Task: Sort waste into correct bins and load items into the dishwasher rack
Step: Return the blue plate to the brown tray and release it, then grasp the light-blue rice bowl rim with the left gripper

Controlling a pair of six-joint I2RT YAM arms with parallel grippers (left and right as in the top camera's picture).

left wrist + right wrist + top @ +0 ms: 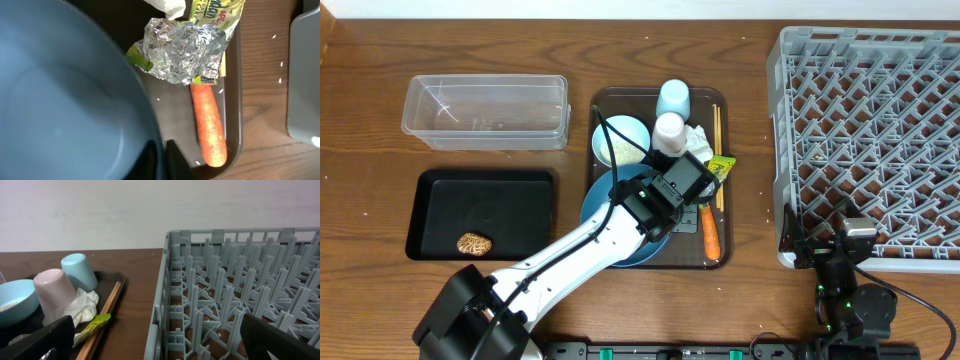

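My left gripper [682, 188] [162, 159] is shut on the right rim of the dark-blue plate [610, 212] [65, 100], which is held up over the brown serving tray [720, 262]. Beside the gripper lie the crumpled foil [182, 47], the green-yellow wrapper [722, 167] [212, 10] and the orange carrot [710, 236] [207, 125]. The light-blue bowl [618, 140] with rice, the light-blue cup [673, 97], the pinkish-white cup [669, 128], the tissue [699, 137] and the chopsticks [716, 135] stand behind. My right gripper [832, 243] [157, 330] is open and empty at the grey rack's [870, 140] front-left corner.
The clear tub [485, 110] stands at the back left. The black tray [520, 195] lies in front of it with the brown food lump [473, 242] in its near corner. The rack wall [167, 290] rises just ahead of my right gripper.
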